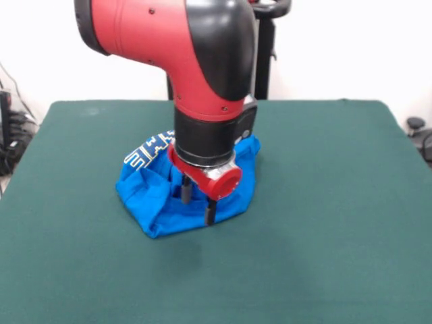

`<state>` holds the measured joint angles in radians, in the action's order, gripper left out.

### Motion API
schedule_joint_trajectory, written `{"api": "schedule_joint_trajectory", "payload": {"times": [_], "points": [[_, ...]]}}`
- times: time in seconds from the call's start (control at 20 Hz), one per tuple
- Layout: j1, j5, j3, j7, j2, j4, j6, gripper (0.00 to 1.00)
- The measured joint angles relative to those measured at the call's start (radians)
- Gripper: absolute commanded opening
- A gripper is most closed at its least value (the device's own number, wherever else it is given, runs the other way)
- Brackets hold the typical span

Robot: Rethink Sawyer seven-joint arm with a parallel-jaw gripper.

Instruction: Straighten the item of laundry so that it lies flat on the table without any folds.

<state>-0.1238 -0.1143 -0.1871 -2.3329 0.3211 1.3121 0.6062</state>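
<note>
Item: T-shirt (pixel 152 202), bright blue, small. Condition: crumpled into a rumpled mound with many folds, not flat. A strip of white blocky print (pixel 150 152) shows on the upper left part of the heap; the lettering cannot be read. Location: on the table (pixel 324 202), left of the table's middle in the front view, well inside every edge.

Item: table, rectangular, dark green cloth top, far larger than the shirt. Bears the shirt only; no containers on it.

Item: arm (pixel 196 54), red and black, coming down from above and covering the middle of the shirt. A red disc-shaped piece sits at its lower end.

Item: gripper (pixel 198 201), two dark fingers (pixel 211 210) pointing down, one at the left, one at the right, with a gap between them. The tips hover just above the blue cloth near the front of the mound. Fingers stand apart; no fabric is caught between them.

Surroundings: white wall behind; dark cables at the left edge; a dark object at the right edge.
</note>
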Motion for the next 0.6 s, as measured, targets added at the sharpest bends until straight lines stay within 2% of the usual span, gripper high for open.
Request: {"api": "schedule_joint_trajectory", "payload": {"times": [0.3,0.6], "points": [[0.028,-0.012,-0.001,0.000,-0.003,0.011,0.000,1.00],[0.042,-0.024,-0.009,-0.001,-0.043,0.016,-0.037,1.00]]}}
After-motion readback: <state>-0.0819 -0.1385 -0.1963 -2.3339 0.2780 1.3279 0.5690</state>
